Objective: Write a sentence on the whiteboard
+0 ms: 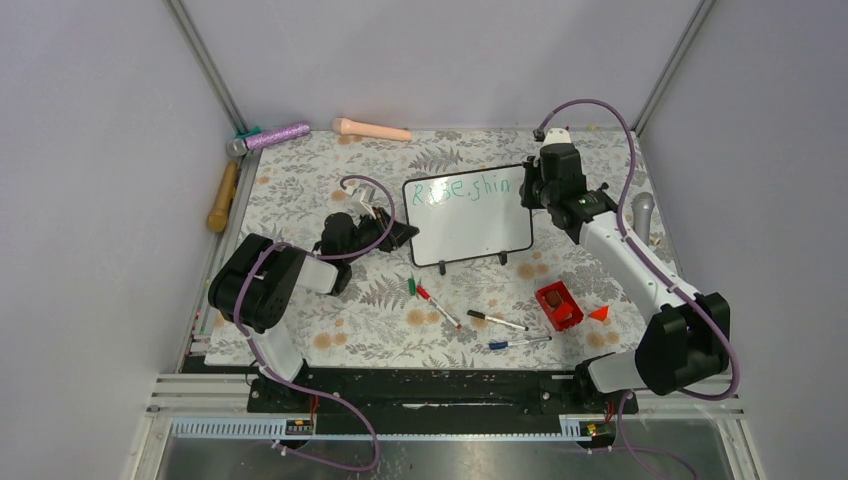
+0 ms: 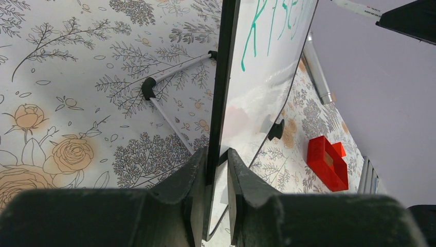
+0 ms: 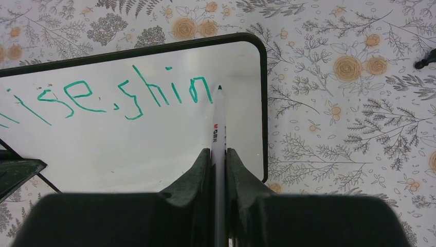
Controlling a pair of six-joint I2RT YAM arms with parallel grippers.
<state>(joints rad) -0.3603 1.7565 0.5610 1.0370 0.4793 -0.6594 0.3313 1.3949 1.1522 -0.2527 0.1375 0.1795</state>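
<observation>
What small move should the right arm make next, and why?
Probably draw the "e": the green writing reads "Rise, shin", and the marker in the right gripper has its tip just after the "n". The left gripper clamps the edge of the whiteboard.

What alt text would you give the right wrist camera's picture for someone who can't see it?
The right gripper pinches a white marker, its tip by the last green letter of handwriting reading "ise, shin" on a black-framed whiteboard. A flower-patterned tablecloth shows above and to the right of the board.
</observation>
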